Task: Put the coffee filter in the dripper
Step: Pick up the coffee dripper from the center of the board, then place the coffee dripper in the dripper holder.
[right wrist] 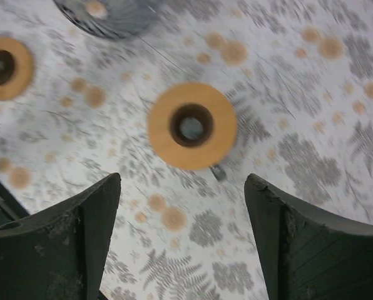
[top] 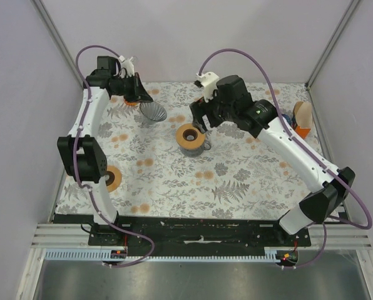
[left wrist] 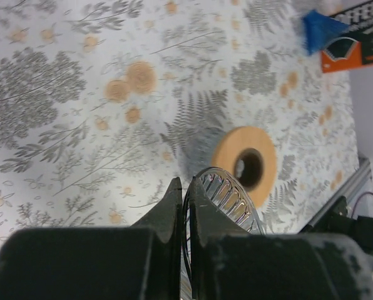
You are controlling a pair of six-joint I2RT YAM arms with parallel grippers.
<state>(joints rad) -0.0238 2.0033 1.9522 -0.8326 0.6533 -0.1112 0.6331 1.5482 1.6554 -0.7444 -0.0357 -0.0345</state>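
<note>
The dripper [top: 154, 112], a ribbed clear glass cone, hangs tilted at the back left. My left gripper [top: 139, 99] is shut on its rim. In the left wrist view the thin glass edge runs between the closed jaws of the left gripper [left wrist: 186, 185], with the dripper's ribbed wall [left wrist: 231, 195] to their right. The coffee filter [top: 303, 113], a beige paper, stands in an orange pack [top: 301, 130] at the far right edge. My right gripper [top: 198, 120] is open and empty over the middle; in its wrist view the right gripper [right wrist: 181, 182] has only tablecloth between its fingers.
A wooden ring [top: 189, 135] sits on a grey mug [top: 202, 147] at the table's centre, just ahead of the right gripper. A second wooden ring [top: 113, 179] lies flat near the left arm. A flowered cloth [top: 236, 181] covers the table. Walls close in on both sides.
</note>
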